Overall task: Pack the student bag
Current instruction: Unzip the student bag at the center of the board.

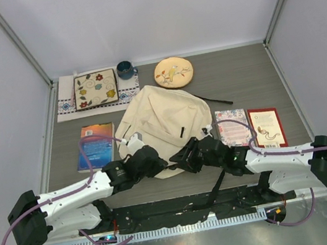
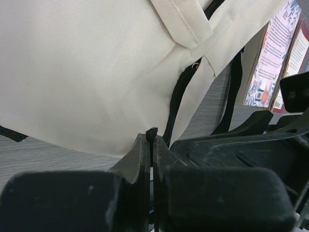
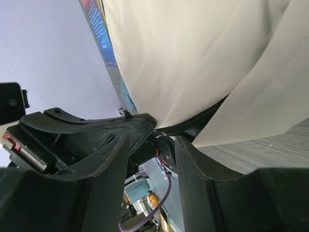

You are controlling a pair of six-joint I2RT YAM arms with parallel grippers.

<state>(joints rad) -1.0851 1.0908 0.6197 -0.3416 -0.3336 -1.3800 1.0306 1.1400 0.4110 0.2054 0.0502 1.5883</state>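
The student bag (image 1: pixel 163 119), a cream fabric backpack with black straps, lies flat in the middle of the table. Both grippers meet at its near edge. My left gripper (image 1: pixel 156 161) (image 2: pixel 151 137) is shut on a small black ribbed zipper pull (image 2: pixel 151 131) that pokes out between its fingertips; the bag's black zipper (image 2: pixel 178 92) runs up from there. My right gripper (image 1: pixel 186 156) (image 3: pixel 153 140) is open, its jaws apart just below the bag's zipper edge (image 3: pixel 203 121), with no fabric between them. The cream cloth (image 3: pixel 193 58) fills the view above it.
A blue book (image 1: pixel 95 146) lies left of the bag. A floral book (image 1: pixel 232 126) and a red book (image 1: pixel 266 127) lie to its right. At the back are a square floral plate (image 1: pixel 95 88) on a cloth mat (image 1: pixel 66 104), a blue mug (image 1: pixel 125 70) and a round yellowish plate (image 1: pixel 173 72).
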